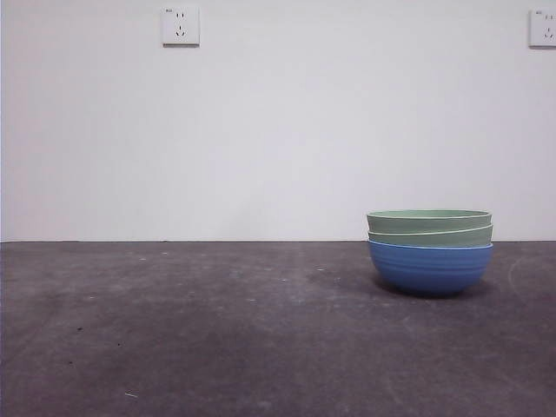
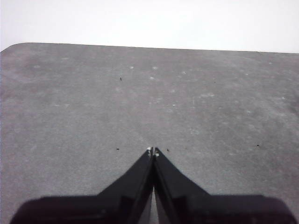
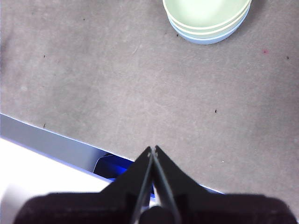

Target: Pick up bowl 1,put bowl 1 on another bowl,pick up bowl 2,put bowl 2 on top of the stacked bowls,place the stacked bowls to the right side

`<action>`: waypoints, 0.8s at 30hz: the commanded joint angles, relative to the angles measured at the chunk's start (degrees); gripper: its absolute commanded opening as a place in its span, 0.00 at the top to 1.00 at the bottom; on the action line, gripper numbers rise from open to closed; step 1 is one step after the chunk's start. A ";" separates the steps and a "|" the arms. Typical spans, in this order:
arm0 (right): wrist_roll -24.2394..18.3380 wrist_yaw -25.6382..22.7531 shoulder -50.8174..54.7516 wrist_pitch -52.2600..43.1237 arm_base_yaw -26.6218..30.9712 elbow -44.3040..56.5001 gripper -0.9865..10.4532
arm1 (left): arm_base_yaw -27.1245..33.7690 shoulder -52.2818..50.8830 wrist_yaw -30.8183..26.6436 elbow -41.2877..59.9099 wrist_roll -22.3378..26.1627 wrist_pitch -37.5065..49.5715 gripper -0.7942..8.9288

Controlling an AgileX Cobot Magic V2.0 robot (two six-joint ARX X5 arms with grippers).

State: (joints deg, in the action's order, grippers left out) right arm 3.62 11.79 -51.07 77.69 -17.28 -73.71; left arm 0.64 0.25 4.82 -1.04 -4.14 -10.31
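Stacked bowls (image 1: 429,252): two pale green bowls nested in the blue bowl (image 1: 429,269), standing upright on the grey tabletop (image 1: 217,330), right side. Left end effector (image 2: 153,151): tips pressed together, over bare tabletop. Right end effector (image 3: 153,149): tips pressed together, well apart from the stack. Judgement: placement appears complete; arms best kept clear, avoiding nudging the stack.

No readable text, label, brand or number is showing anywhere. The two wall sockets (image 1: 181,26) (image 1: 543,28) above the table are carrying tiny marks at their top corners, too small to read. The bowls (image 1: 429,252), below the right-hand socket, are bearing no print, and the table (image 1: 217,330) is showing only specks and scuffs.
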 commanded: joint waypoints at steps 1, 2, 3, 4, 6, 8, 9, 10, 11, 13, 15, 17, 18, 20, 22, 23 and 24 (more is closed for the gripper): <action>-0.09 -0.17 0.09 0.76 -0.04 0.24 0.91 | 0.20 -0.13 -0.22 0.70 -0.39 -0.13 0.92; -0.09 -0.17 0.09 0.74 -0.04 0.24 0.91 | 0.20 -0.13 -0.22 0.68 -0.39 -0.13 0.92; -0.09 -0.17 0.09 0.74 -0.04 0.24 0.91 | 0.20 -0.13 -0.22 0.70 -0.39 -0.13 0.92; -0.09 -0.17 0.09 0.76 -0.04 0.24 0.91 | 0.20 -0.13 -0.22 0.70 -0.39 -0.13 0.92; -0.09 -0.17 0.09 0.76 -0.04 0.24 0.91 | 0.20 -0.13 -0.22 0.70 -0.39 -0.13 0.92; -0.57 -0.17 0.09 0.76 -0.04 0.24 0.91 | 0.20 -0.13 -0.22 0.70 -0.39 -0.13 0.92; -2.54 -0.42 0.09 0.26 0.11 0.24 0.91 | 0.20 -0.13 -0.22 0.70 -0.39 -0.13 0.92; -3.50 -0.79 0.31 -0.74 0.55 0.26 0.91 | 0.20 -0.13 -0.22 0.70 -0.39 -0.13 0.92; -3.65 -1.49 1.49 -2.91 1.44 0.50 0.91 | 0.20 -0.13 -0.22 0.70 -0.39 -0.13 0.92; -3.98 -1.42 4.42 -8.59 3.61 1.77 0.91 | 0.20 -0.13 -0.22 0.70 -0.39 -0.11 0.92; -3.48 0.20 8.70 -16.15 5.92 4.92 0.91 | 0.20 -0.13 -0.22 0.70 -0.39 -0.15 0.92; -3.13 4.81 13.94 -24.22 7.98 10.43 0.91 | 0.20 -0.13 -0.22 0.70 -0.39 -0.13 0.92; -3.15 6.36 16.24 -27.15 8.74 13.33 0.91 | 0.20 -0.13 -0.22 0.70 -0.39 -0.13 0.92; -3.54 5.55 21.97 -33.42 10.29 20.92 0.91 | 0.20 -0.13 -0.22 0.70 -0.39 -0.13 0.92; -4.04 3.58 26.91 -39.87 11.45 28.41 0.91 | 0.20 -0.13 -0.22 0.70 -0.39 -0.13 0.92; -4.11 2.60 29.31 -43.50 11.85 32.33 0.91 | 0.20 -0.13 -0.22 0.70 -0.39 -0.13 0.92; -4.11 2.34 31.26 -46.56 12.07 35.54 0.91 | 0.20 -0.13 -0.24 0.68 -0.39 -0.15 0.92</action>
State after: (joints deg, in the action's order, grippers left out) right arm 0.05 14.48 -21.17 34.02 -5.43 -42.37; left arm 0.64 0.25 4.80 -1.04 -4.14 -10.31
